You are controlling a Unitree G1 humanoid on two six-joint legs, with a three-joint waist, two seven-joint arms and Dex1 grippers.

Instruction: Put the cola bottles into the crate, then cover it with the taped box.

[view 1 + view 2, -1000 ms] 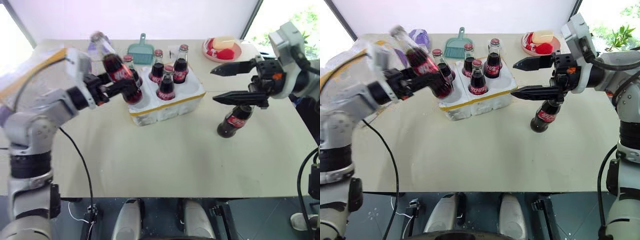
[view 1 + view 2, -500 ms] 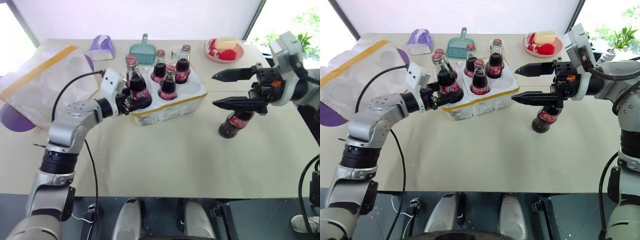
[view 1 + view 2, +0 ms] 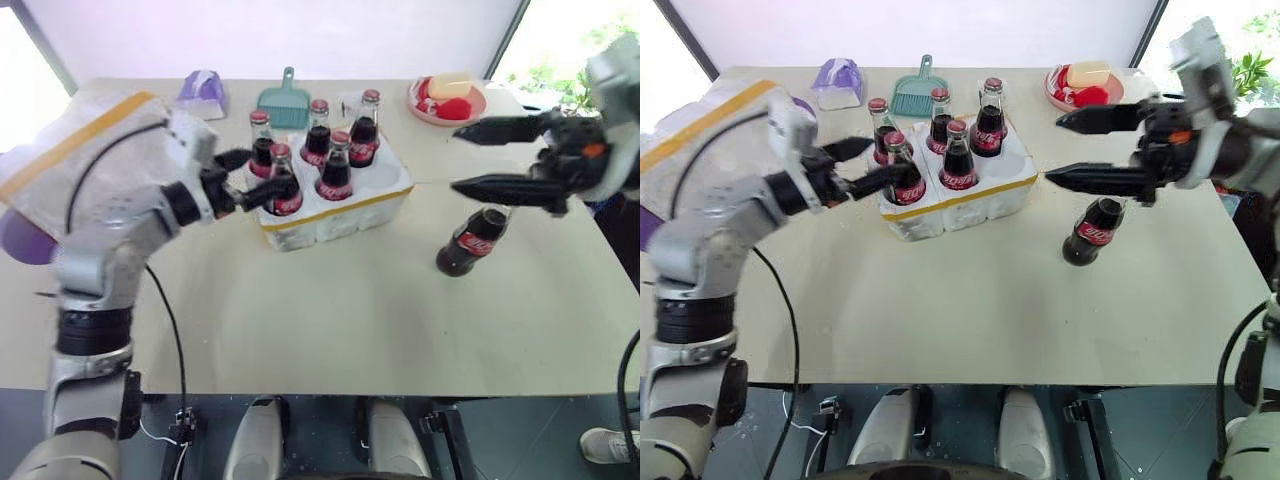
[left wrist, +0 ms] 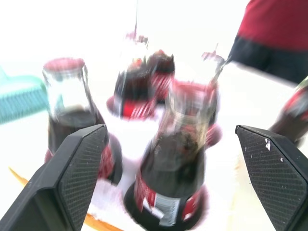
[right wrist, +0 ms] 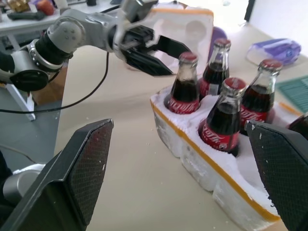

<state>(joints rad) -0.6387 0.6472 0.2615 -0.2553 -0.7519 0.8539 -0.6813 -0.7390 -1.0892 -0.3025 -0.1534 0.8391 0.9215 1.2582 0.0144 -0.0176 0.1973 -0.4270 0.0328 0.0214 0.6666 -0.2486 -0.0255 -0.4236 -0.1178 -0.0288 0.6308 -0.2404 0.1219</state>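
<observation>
Spreading its fingers wide, the left gripper (image 3: 858,167) sits just beside the crate (image 3: 970,205), its tips flanking the nearest of five bottles (image 3: 905,172) standing in the wells without clasping it. Across the crate, the right gripper (image 3: 1068,148) is also open and empty, hovering above the sixth bottle (image 3: 1090,230) on the table (image 3: 970,310). Behind the left arm lies the taped box (image 3: 700,150).
</observation>
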